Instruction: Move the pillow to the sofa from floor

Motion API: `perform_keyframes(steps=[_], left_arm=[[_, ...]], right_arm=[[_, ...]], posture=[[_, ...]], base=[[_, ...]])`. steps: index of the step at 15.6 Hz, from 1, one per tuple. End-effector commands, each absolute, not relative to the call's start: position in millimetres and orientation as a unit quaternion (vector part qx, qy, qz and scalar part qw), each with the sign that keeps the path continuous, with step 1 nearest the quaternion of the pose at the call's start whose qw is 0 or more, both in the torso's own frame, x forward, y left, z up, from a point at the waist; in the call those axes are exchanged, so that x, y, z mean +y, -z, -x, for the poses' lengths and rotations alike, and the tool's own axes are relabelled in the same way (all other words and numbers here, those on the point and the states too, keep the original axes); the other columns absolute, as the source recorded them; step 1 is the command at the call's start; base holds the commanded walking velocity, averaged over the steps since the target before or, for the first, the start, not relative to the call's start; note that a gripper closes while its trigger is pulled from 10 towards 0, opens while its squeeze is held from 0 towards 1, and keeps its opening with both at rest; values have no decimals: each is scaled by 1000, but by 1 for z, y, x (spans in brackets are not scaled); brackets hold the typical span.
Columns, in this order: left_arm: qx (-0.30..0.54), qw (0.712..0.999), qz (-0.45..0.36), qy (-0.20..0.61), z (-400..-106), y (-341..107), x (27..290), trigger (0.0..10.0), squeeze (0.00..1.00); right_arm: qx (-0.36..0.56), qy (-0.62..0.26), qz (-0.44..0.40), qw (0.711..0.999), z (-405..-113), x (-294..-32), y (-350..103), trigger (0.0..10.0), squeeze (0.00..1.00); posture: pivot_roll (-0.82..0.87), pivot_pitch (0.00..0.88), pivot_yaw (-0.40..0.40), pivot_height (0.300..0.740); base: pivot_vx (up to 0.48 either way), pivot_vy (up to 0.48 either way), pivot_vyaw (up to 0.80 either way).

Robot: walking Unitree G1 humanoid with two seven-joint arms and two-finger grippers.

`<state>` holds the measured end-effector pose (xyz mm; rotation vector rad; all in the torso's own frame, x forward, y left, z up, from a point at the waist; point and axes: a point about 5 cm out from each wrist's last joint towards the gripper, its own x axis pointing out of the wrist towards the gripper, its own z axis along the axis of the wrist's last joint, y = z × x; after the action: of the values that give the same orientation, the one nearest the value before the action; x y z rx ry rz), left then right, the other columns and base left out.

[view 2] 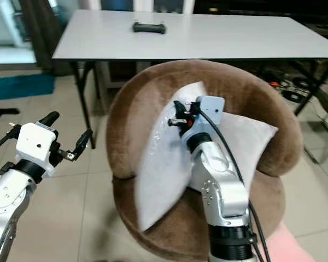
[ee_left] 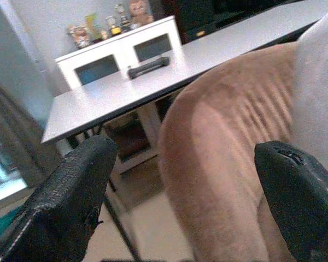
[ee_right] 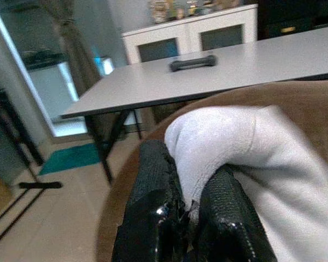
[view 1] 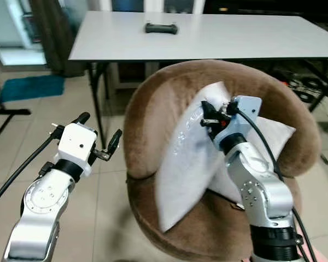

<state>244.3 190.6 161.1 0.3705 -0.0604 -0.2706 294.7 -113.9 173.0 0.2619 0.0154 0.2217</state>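
Note:
A white pillow (view 1: 188,164) hangs tilted over the round brown plush sofa chair (view 1: 153,103). A second white pillow (view 1: 273,134) lies behind it to the right. My right gripper (view 1: 209,115) is shut on the top corner of the front pillow (ee_right: 218,142), whose fabric is pinched between the black fingers (ee_right: 153,185). My left gripper (view 1: 100,135) hovers open beside the chair's left outer side, apart from it; its fingers (ee_left: 71,191) frame the brown chair back (ee_left: 224,153).
A grey table (view 1: 208,35) stands right behind the chair, with a black controller (view 1: 161,28) on it and thin black legs (view 1: 95,103) near my left gripper. A teal mat (view 1: 30,87) lies on the tiled floor at far left. A white cabinet (ee_right: 191,38) stands beyond.

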Motion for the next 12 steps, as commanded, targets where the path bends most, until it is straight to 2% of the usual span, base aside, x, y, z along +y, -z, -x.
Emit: perform_keyframes(steps=[1, 2, 6, 10, 12], left_arm=[[-27, 972, -184, 141, -245, -161, 189, 10000, 0], [-27, 972, -184, 141, -245, -161, 189, 10000, 0], [-26, 972, -185, 142, -244, -160, 190, 10000, 0], [-24, 972, -185, 143, -243, -160, 190, 10000, 0], [-21, 971, -182, 151, -241, -159, 190, 10000, 0]], right_arm=[[-28, -106, -130, 985, -295, -117, -186, 10000, 0], [-28, -106, -130, 985, -295, -117, -185, 10000, 0], [-24, -110, -128, 985, -296, -116, -185, 10000, 0], [-28, -115, -129, 985, -295, -114, -185, 10000, 0], [-31, -131, -128, 983, -297, -110, -185, 10000, 0]], posture=[[97, 0, -39, 740], [97, 0, -39, 740], [99, 0, -40, 740], [102, 0, -42, 740], [106, 0, -43, 740]], base=[[270, 0, 0], [266, 0, 0], [267, 0, -800], [269, 0, 0], [0, 0, 0]])
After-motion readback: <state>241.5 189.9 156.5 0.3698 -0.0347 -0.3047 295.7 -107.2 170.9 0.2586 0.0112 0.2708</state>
